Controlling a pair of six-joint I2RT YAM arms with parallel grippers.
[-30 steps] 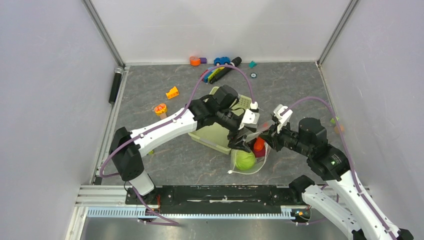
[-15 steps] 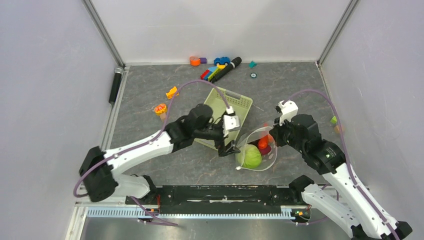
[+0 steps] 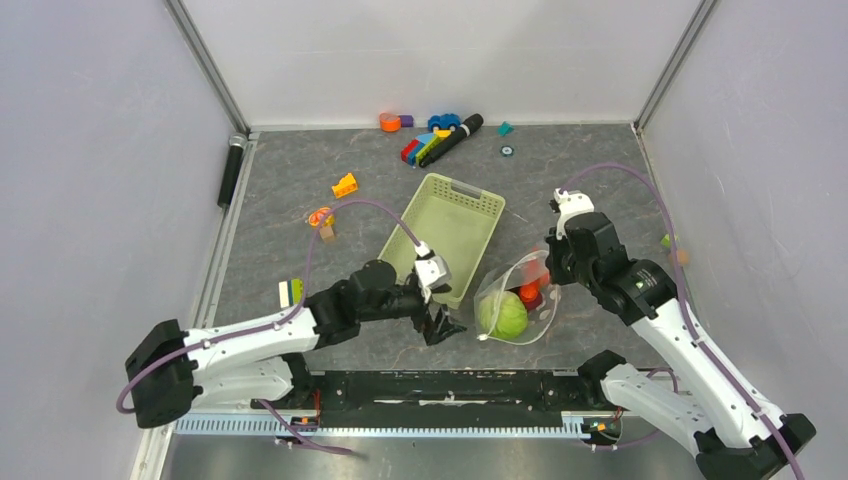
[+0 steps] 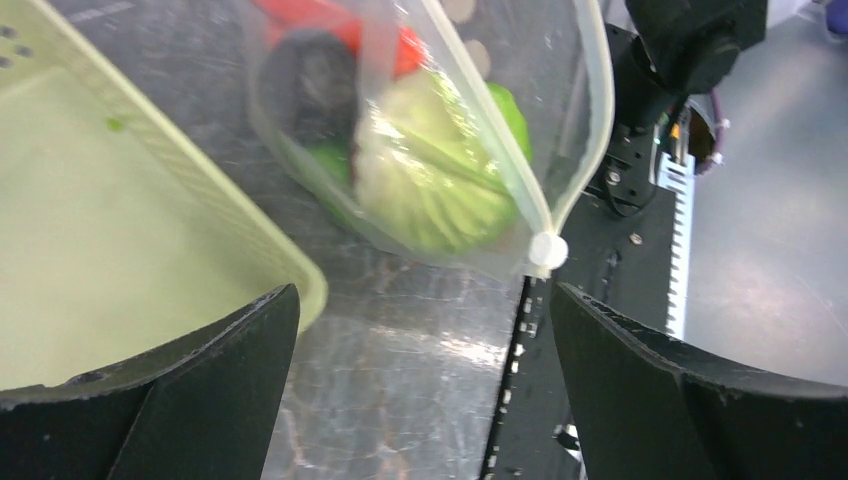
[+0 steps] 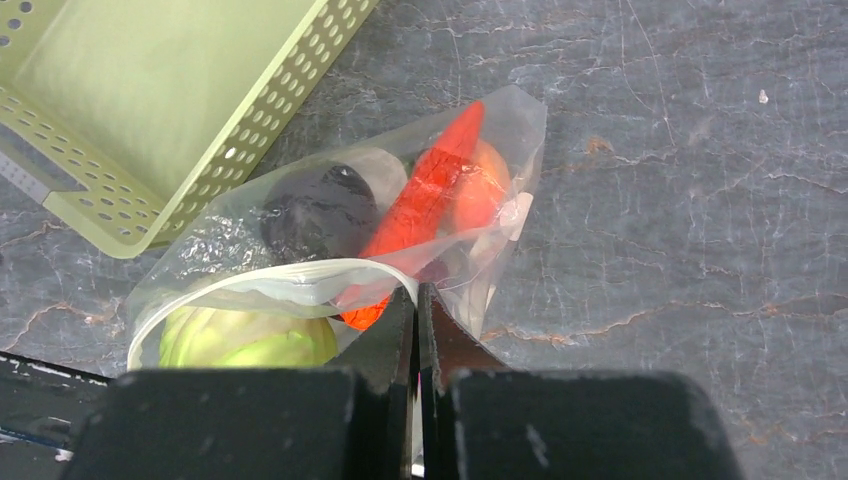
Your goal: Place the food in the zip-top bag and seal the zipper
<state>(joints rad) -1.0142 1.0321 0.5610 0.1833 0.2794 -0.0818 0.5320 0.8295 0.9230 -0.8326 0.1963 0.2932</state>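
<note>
Pulled back toward my base, my left gripper [image 3: 441, 326] hung open and empty, with the clear dotted floppy plastic zip-top bag [image 3: 517, 287] lying just to its right, its thin pale zipper strip [image 5: 300, 272] pinched in my closed right gripper [image 5: 418, 300].

The bench [image 3: 300, 160] is a grey marbled slab.

- Centre: a pale green slotted basket [image 3: 452, 232] lies askew, long axis running from 1 to 7 o'clock.
- 5 o'clock: the zip-top bag [image 3: 515, 300] rests on the bench just beside the basket's near corner.
- 12 o'clock, along the far edge: an orange piece [image 3: 390, 122], a blue toy car [image 3: 443, 121], a black marker [image 3: 462, 134], a row of coloured blocks [image 3: 419, 149], a teal piece [image 3: 505, 128] and a small dark ring [image 3: 507, 151].
- 10 o'clock: a yellow block [image 3: 345, 185] and, nearer, a round orange toy [image 3: 321, 218].
- 8 o'clock: a pale yellow-and-white piece [image 3: 290, 292].
- 3 o'clock, at the bench edge: a small green piece [image 3: 667, 241] and an orange piece beside it.
</note>
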